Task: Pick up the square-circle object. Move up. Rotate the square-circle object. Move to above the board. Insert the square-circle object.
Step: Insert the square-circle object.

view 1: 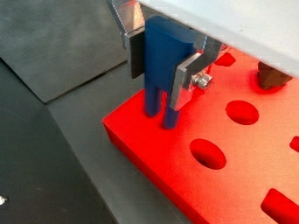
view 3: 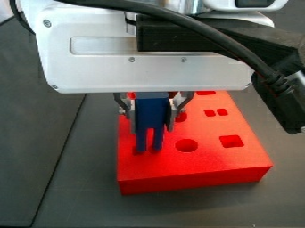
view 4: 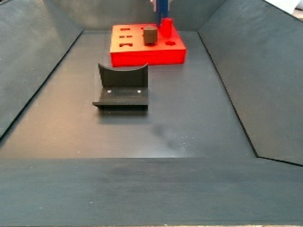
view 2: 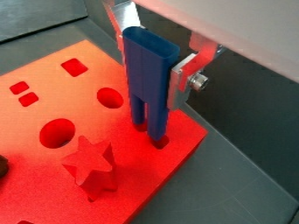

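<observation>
The square-circle object [view 1: 163, 52] is a bright blue upright block with two prongs pointing down. My gripper [view 1: 163, 77] is shut on it, with one silver finger [view 1: 187, 77] on each side. It shows the same way in another wrist view [view 2: 149, 66] with the gripper [view 2: 152, 77]. The prong tips meet the red board [view 1: 233, 162] near one corner [view 2: 176, 144]; I cannot tell whether they sit in holes. In a side view the gripper [view 3: 152, 109] holds the block [view 3: 150, 129] upright over the board [view 3: 202, 169]. Far off, the block [view 4: 167, 21] stands at the board's [view 4: 130, 56] back edge.
A red star-shaped piece [view 2: 89, 166] stands on the board beside round and square holes [view 2: 108, 97]. A dark brown peg [view 1: 275, 79] also stands in the board [view 4: 151, 37]. The dark fixture [view 4: 122, 87] sits on the grey floor in front of the board. Sloped grey walls [view 4: 30, 80] enclose the floor.
</observation>
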